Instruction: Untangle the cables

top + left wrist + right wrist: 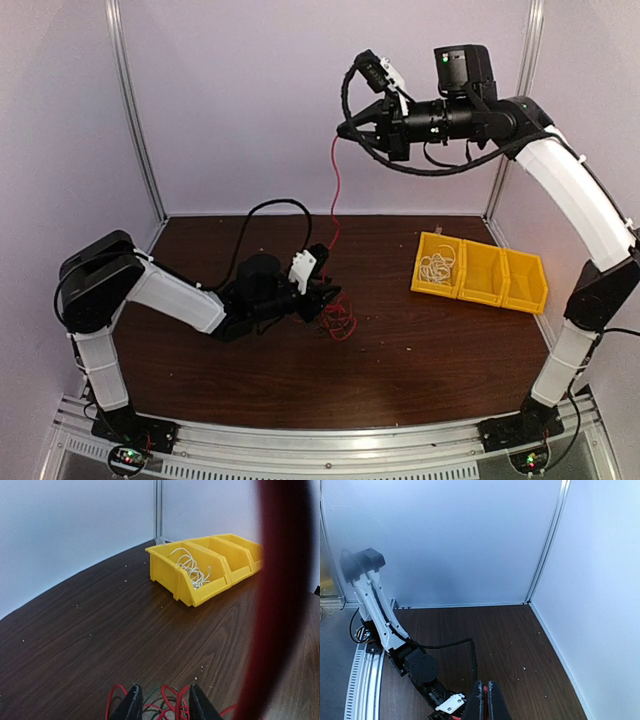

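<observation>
Step in hand, as judged: draw the red cable (333,190) out of the tangle (338,318). The right gripper (485,686) is pressed together on it high above the table (420,360), so pull slowly and straight up while the left gripper (163,690) pins the rest, easing off if a loop tightens. The left gripper sits low on the tangle at mid-table, fingers part-way apart with red and darker strands between them; cannot tell whether they bite. The white cable (438,266) lies well apart, in the left compartment of the yellow bin (520,285) at the right.
</observation>
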Controlling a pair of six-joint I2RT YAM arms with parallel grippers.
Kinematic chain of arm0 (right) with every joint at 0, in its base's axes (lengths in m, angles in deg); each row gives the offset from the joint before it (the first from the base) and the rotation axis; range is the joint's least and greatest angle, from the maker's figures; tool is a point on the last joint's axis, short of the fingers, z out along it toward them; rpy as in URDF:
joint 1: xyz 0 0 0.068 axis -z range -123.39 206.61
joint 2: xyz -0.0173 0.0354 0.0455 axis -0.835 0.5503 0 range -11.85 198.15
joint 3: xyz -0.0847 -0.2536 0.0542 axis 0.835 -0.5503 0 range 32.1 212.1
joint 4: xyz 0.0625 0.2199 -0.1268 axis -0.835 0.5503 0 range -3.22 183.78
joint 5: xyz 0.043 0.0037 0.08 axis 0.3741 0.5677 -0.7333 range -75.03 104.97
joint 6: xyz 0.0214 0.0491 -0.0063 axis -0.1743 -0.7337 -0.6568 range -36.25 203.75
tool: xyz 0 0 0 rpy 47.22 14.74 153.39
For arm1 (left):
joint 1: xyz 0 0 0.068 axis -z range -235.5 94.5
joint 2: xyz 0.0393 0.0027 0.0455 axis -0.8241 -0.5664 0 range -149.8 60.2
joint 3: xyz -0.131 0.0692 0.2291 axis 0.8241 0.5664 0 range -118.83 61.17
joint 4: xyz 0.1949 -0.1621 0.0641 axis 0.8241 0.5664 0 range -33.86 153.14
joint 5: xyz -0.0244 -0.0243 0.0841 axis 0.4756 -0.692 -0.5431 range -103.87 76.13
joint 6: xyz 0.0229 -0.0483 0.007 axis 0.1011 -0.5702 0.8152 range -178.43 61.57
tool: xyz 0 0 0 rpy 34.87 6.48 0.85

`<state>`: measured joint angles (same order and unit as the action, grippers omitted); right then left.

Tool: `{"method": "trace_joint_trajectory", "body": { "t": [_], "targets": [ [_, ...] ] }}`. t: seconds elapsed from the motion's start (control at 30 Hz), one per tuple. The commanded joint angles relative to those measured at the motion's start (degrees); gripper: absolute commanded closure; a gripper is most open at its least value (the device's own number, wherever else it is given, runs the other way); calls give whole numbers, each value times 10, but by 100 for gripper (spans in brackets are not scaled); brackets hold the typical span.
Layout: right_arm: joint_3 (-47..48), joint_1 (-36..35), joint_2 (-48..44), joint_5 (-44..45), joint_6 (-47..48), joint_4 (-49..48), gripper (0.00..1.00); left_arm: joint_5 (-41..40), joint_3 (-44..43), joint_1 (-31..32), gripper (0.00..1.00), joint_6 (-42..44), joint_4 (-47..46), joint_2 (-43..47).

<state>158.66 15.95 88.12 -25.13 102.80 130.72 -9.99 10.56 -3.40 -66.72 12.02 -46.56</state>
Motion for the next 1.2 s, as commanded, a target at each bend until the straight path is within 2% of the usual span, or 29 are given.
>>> {"method": "trace_joint_trajectory", "body": {
  "t": [0.0,0.2,0.63,0.77,0.93,1.0,1.17],
  "targets": [
    [54,48,-16,1,-6,-24,100,3,25,-5,67,-14,-39,-31],
    [133,129,-14,-36,-47,-65,100,5,54,-6,66,-39,-36,-50],
    [198,207,-22,-95,-102,-96,100,-18,77,-13,66,-63,-10,-63],
    [152,206,-26,-127,-120,-109,100,-8,114,-11,66,-67,-18,-1],
    [97,189,-32,-124,-122,-118,100,-38,141,9,49,-41,-19,102],
    [84,173,-31,-120,-122,-121,100,-57,136,20,45,-16,-22,128],
    [73,98,-19,-80,-99,-121,100,-43,108,38,43,12,-27,152]
  ]
}}
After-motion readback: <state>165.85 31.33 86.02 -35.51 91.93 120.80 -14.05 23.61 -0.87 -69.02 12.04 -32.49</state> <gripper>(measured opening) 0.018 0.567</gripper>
